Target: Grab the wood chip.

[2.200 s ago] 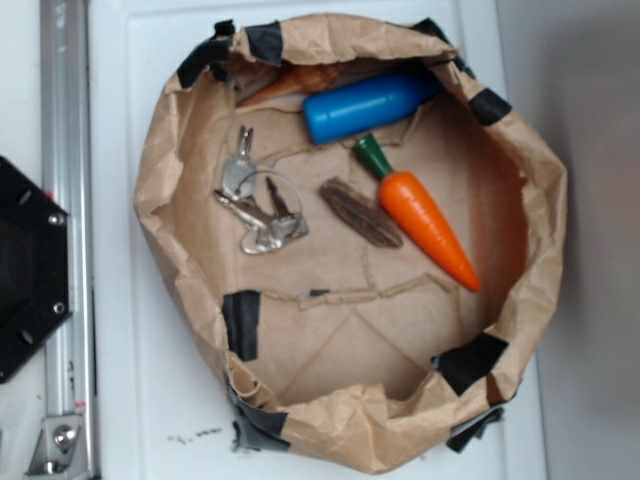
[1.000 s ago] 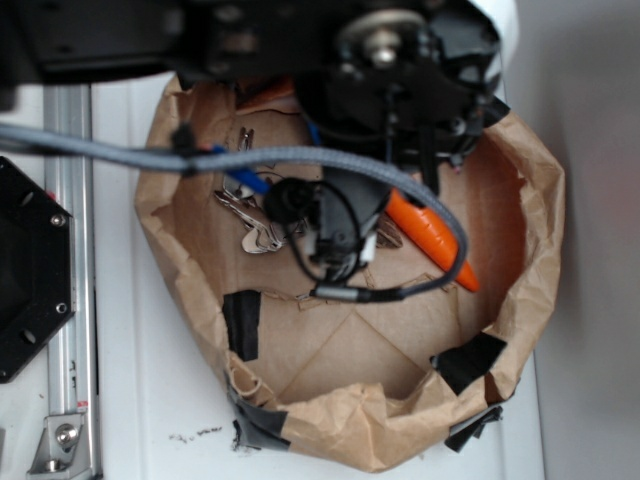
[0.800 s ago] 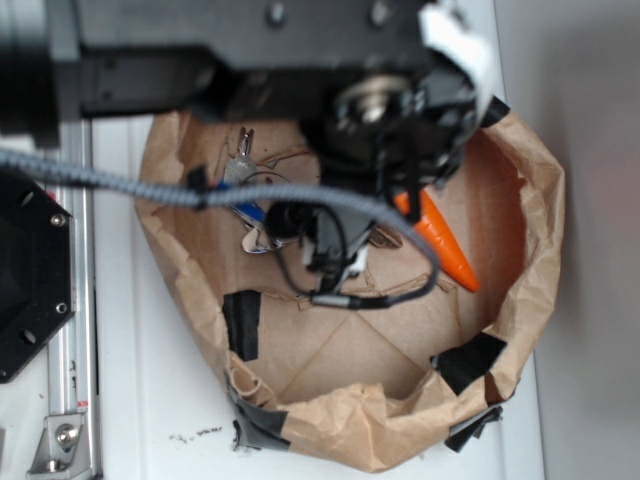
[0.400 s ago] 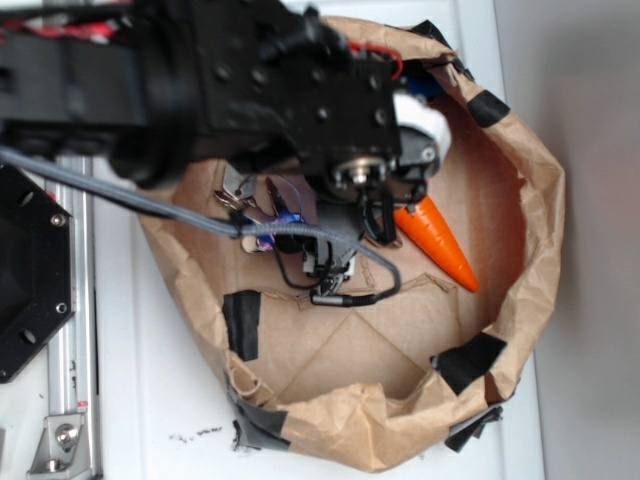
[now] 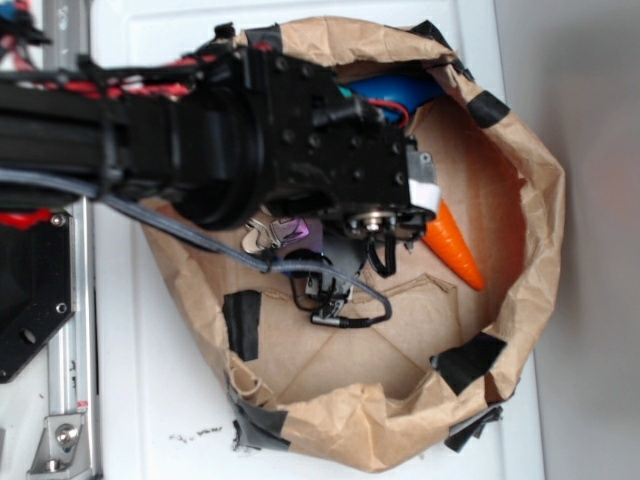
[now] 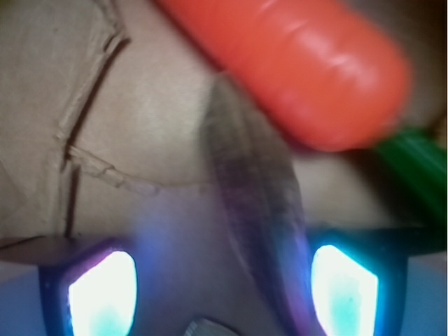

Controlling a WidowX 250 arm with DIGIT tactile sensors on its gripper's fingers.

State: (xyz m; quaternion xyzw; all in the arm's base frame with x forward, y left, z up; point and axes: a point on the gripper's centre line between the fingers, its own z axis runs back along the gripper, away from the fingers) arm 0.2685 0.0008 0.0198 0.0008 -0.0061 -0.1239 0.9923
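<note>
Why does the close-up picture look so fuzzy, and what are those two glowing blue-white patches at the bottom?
Wrist view: everything is soft because the camera sits very close; the wood chip and carrot are blurred, and the two bright patches are overexposed glare on the fingers, tinting the paper bluish. Exterior view: evenly lit and sharper, but the dark arm hides the chip and shadows the paper bag.

White table bearing a crumpled paper basin.

The white table (image 5: 160, 400) carries a brown paper bag (image 5: 530, 250), its rim rolled down and patched with black tape. A silver rail (image 5: 65, 330) runs along the table's left side, beside a black mount (image 5: 30, 300).
</note>
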